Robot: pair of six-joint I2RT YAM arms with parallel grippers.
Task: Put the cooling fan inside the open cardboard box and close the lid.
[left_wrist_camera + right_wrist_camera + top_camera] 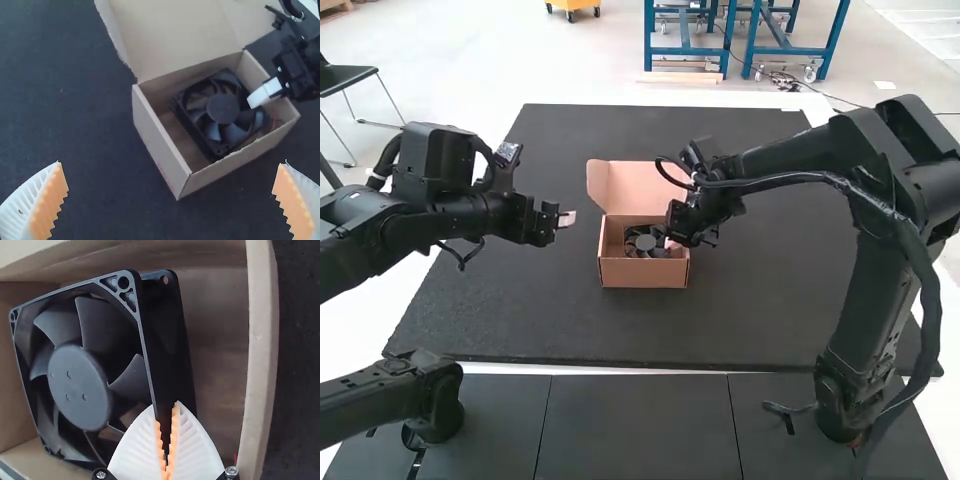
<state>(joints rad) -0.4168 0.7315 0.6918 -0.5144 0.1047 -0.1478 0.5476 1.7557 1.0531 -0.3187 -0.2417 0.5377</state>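
Note:
The black cooling fan (645, 241) leans tilted inside the open cardboard box (643, 268) at the middle of the black mat. The box's lid (630, 184) stands open at the far side. My right gripper (675, 236) reaches into the box from the right and is shut on the fan's frame edge (165, 365); in the right wrist view its pads (175, 422) pinch that edge. My left gripper (560, 218) hovers open just left of the box, nothing between its fingers (47, 197). In the left wrist view the fan (222, 112) rests against the box's far inner wall.
The black mat (500, 310) covers the table around the box, with free room on all sides. The table's front edge has dark panels (640, 425). The arm bases stand at the near left and near right.

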